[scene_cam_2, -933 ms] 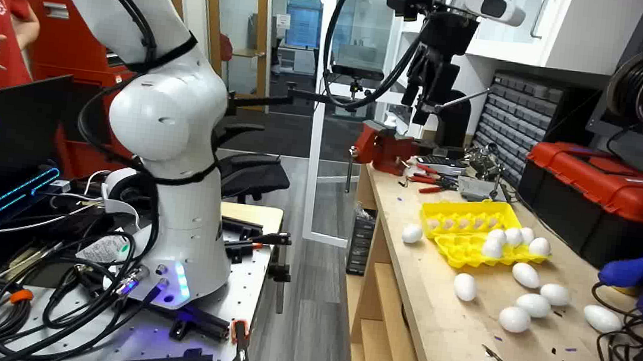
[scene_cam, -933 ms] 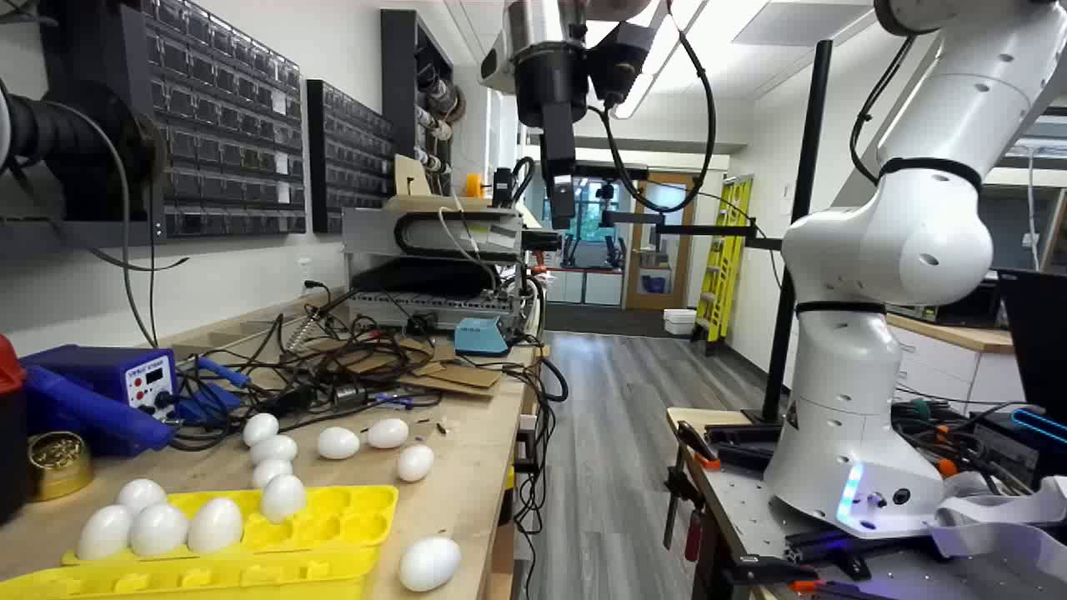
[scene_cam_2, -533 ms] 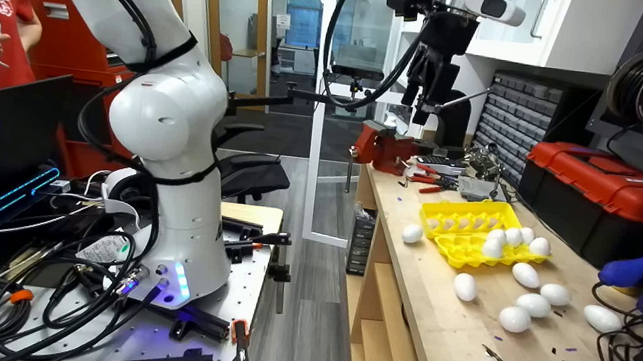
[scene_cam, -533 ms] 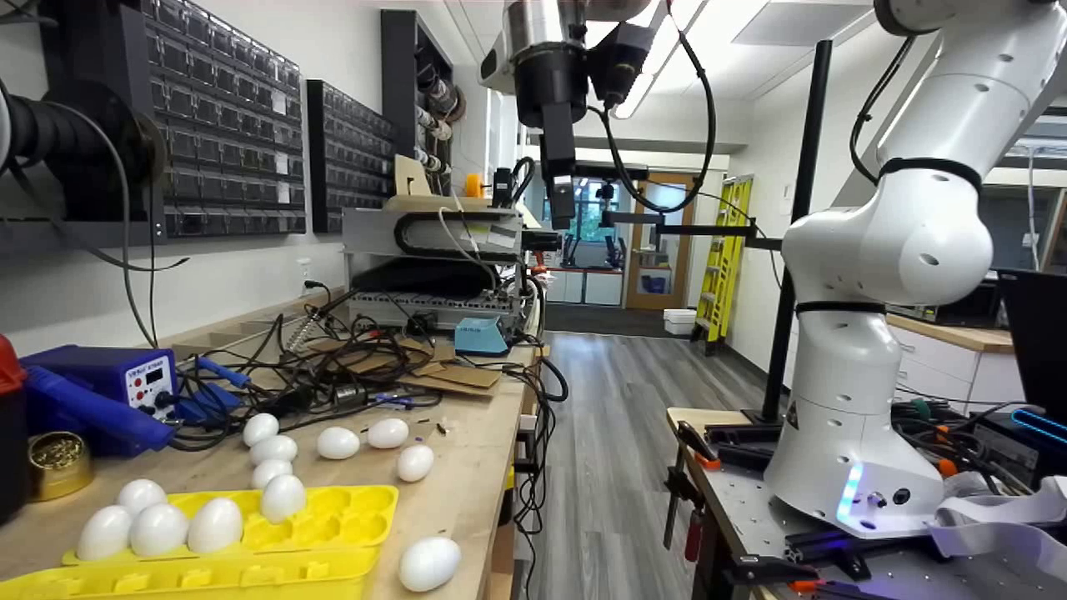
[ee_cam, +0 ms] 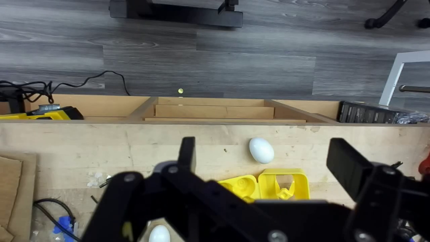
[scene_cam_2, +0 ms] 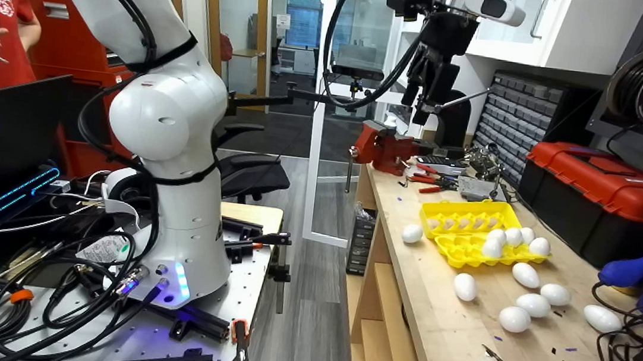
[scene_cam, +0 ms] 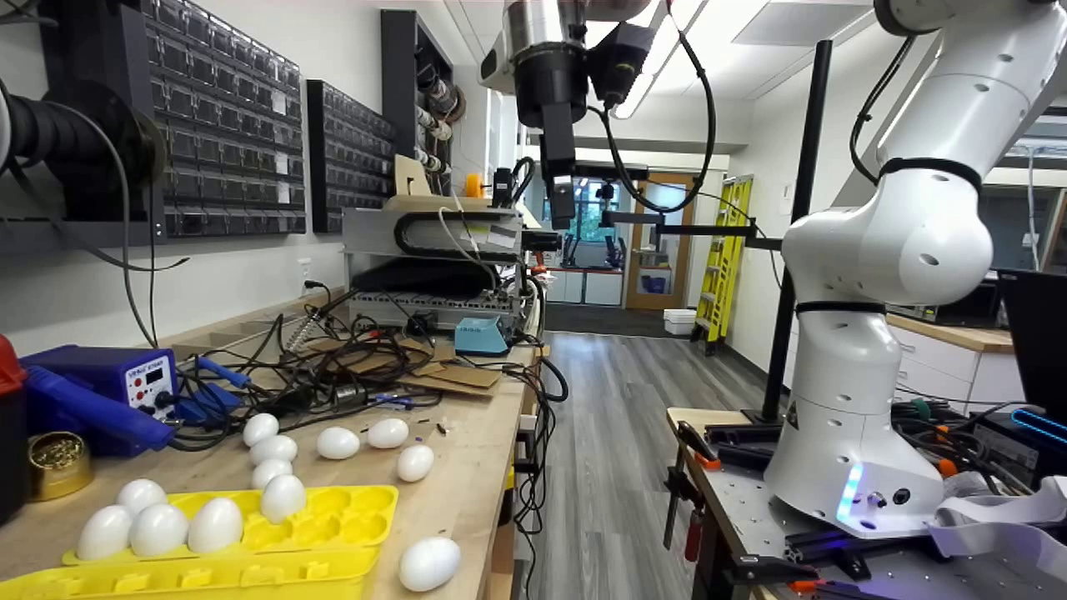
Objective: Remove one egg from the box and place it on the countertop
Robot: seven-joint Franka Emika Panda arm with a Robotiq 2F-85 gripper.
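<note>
Well below the tool (ee_cam: pixel 263 156), its fingers (ee_cam: pixel 347 168) spread apart, the yellow box (scene_cam_2: pixel 457 256) bearing white eggs (scene_cam_2: pixel 492 247) lies on the worktop (scene_cam_2: pixel 459 344).

Bright ceiling light (scene_cam: pixel 637 93) glares in an exterior view; the wrist view blurs the fingers (ee_cam: pixel 348 168).

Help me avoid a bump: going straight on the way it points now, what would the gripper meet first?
Probably the countertop: in the wrist view the gripper points down onto it, not alongside it.
</note>
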